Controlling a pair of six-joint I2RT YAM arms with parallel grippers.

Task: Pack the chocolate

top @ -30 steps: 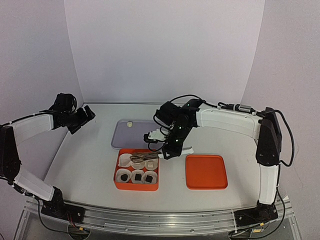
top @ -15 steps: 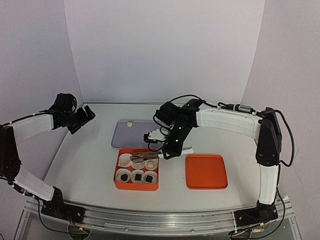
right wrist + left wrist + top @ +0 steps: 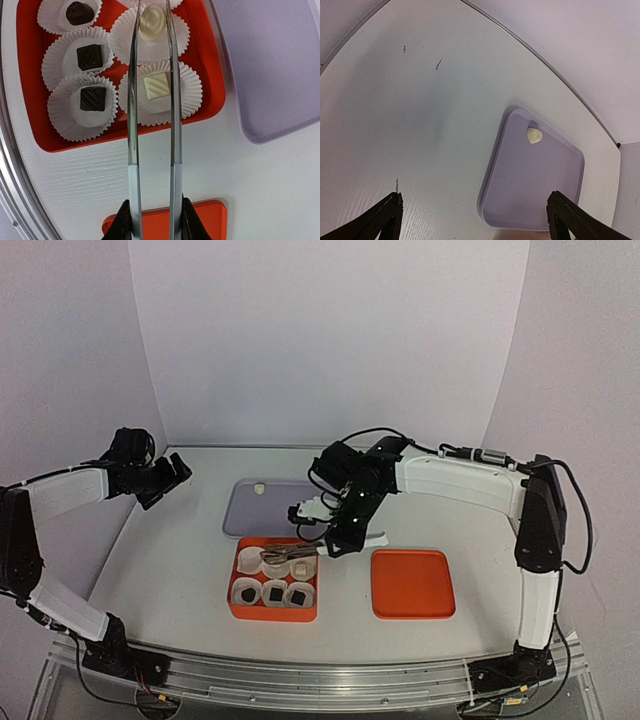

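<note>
The right wrist view shows the right gripper clamped on tongs whose arms flank a round white chocolate in its cup, next to a square white one and three dark chocolates, all cupped in the orange box. I cannot tell whether the tongs pinch it. The left wrist view shows the left gripper spread wide over the table, with the sixth chocolate, white, in a corner of the lavender tray. Only the top view shows all six cups, one looking empty, and an orange lid right of the box.

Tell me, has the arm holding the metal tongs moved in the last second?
No. The right arm's fingers keep the tongs over the same back row of the orange box.
</note>
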